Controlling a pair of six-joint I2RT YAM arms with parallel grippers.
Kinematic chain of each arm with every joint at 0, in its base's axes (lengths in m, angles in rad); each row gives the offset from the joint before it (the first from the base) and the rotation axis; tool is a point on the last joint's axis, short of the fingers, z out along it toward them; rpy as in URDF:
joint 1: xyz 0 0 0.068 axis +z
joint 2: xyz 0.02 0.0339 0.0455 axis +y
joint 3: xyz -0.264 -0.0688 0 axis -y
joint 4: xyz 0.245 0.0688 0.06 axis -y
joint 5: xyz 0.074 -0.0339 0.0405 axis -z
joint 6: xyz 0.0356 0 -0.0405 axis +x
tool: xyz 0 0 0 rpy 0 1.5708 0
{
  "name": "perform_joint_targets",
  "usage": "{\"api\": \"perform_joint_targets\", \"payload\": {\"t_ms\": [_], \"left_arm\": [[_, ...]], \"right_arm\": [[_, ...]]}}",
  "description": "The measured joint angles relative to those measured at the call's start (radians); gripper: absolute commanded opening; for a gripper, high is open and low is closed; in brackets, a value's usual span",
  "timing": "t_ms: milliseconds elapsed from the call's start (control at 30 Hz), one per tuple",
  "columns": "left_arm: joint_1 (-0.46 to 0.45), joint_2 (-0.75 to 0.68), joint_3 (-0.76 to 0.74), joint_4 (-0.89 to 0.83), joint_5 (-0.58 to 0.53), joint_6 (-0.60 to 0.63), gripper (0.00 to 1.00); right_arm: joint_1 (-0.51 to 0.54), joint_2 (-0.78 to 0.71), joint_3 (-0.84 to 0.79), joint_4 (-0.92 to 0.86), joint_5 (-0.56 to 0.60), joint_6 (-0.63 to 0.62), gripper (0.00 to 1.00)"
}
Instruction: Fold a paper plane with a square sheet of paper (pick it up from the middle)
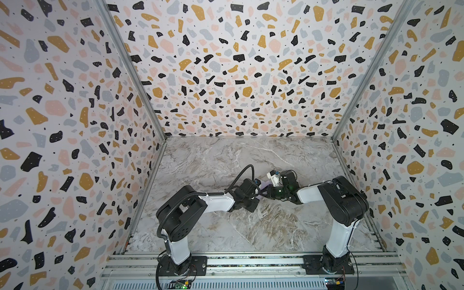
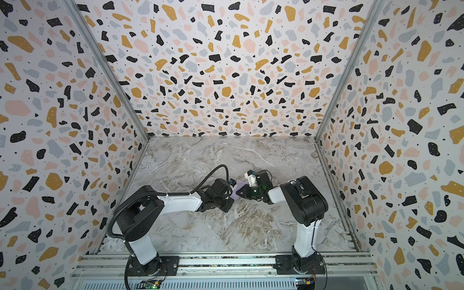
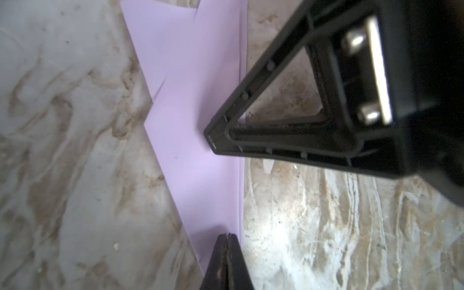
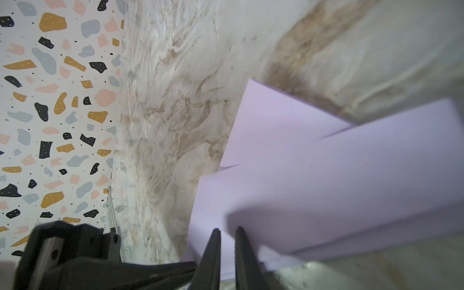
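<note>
Nearest the camera, the left arm [image 1: 216,200] and right arm [image 1: 308,193] reach inward from their bases and meet over the middle of the marbled surface [image 1: 226,226]. The lilac paper [image 2: 237,190] lies between the two heads, mostly hidden by them in both top views.

In the left wrist view the paper [image 3: 190,100] lies flat on the surface, already folded into a narrow pointed shape with overlapping flaps. The left gripper [image 3: 227,237] has its jaws pressed together, tips resting on the narrow end of the paper. Farther along the paper, the right gripper [image 3: 211,136] touches it near one long edge. In the right wrist view the jaws of that gripper [image 4: 228,229] stand slightly apart with lilac showing in the gap. I cannot tell whether a layer is caught there.

The paper is thin and the surface looks smooth. If the right gripper drags or lifts a flap while the left pins the end, the paper may tear or crease off-line. If the pin slips, the whole paper may slide and skew the fold. The two heads are also very close and could knock each other.

No container is in view. Beyond the grippers are only bare surface and the speckled back wall [image 1: 238,75].
</note>
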Motion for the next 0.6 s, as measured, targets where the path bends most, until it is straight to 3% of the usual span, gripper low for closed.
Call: {"api": "perform_joint_targets", "payload": {"t_ms": [600], "left_arm": [[-0.062,-0.014,0.029,-0.132,-0.095,0.021,0.0]], "right_arm": [[0.0,0.005,0.017,-0.029,-0.001,0.0,0.15]]}}
